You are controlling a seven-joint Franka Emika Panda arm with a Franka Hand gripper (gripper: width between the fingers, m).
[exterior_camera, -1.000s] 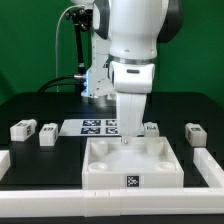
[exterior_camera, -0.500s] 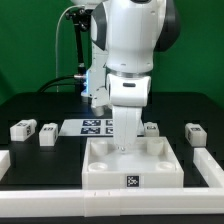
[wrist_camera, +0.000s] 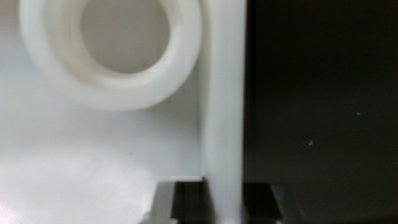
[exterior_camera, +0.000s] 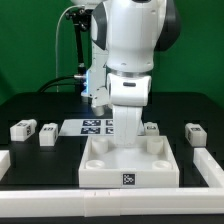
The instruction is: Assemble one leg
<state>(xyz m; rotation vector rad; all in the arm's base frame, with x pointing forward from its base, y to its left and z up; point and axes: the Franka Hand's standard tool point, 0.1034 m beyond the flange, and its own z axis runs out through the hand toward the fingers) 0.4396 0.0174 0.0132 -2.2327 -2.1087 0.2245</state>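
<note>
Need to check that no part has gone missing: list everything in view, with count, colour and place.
legs: four, white with tags; two at the exterior view's left, one just right of the arm, behind the tray, one at the right.
tray: one, white, holes at the corners, tag on the front wall; middle front.
marker board: one, white with black tags; behind the tray.
rails: white, along the table's front and sides.
table: one, black.
cables: two black, one white, behind the arm.
arm: one, white, above the tray.
gripper: one; dark fingers either side of the tray's wall; clamped on it.
</note>
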